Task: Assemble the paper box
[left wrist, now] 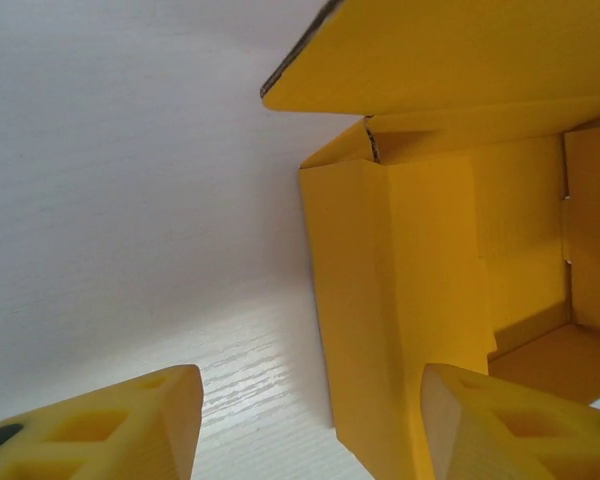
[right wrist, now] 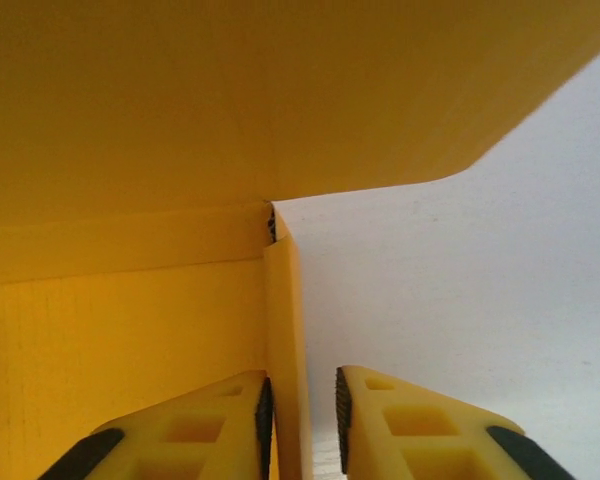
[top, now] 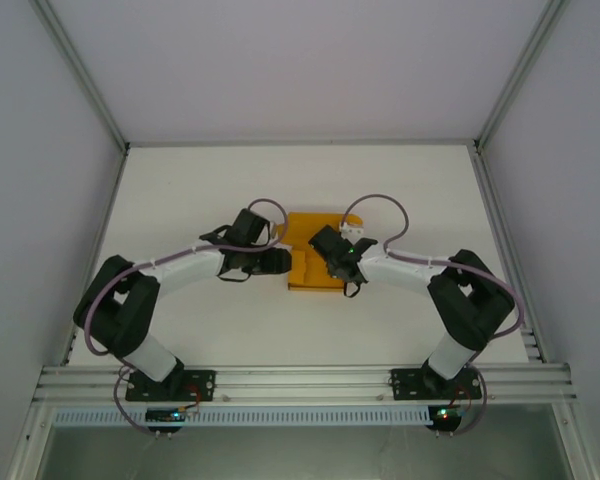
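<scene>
The paper box [top: 306, 232] is orange-yellow card, partly folded, at the table's middle between both arms. My left gripper [top: 278, 262] is at its left side. In the left wrist view this gripper [left wrist: 310, 405] is open wide, and the box's upright side wall [left wrist: 380, 320] stands between the fingers, close to the right finger [left wrist: 500, 425]. A flap [left wrist: 450, 50] leans overhead. My right gripper [top: 333, 262] is at the box's right side. In the right wrist view it [right wrist: 302, 410] straddles a thin upright wall [right wrist: 288, 330]: the left pad touches the wall, and a small gap remains at the right pad.
The white table [top: 230, 330] extends all around the box. White enclosure walls with aluminium posts [top: 85, 85] bound it. The arm bases sit on a rail [top: 300, 382] along the near edge.
</scene>
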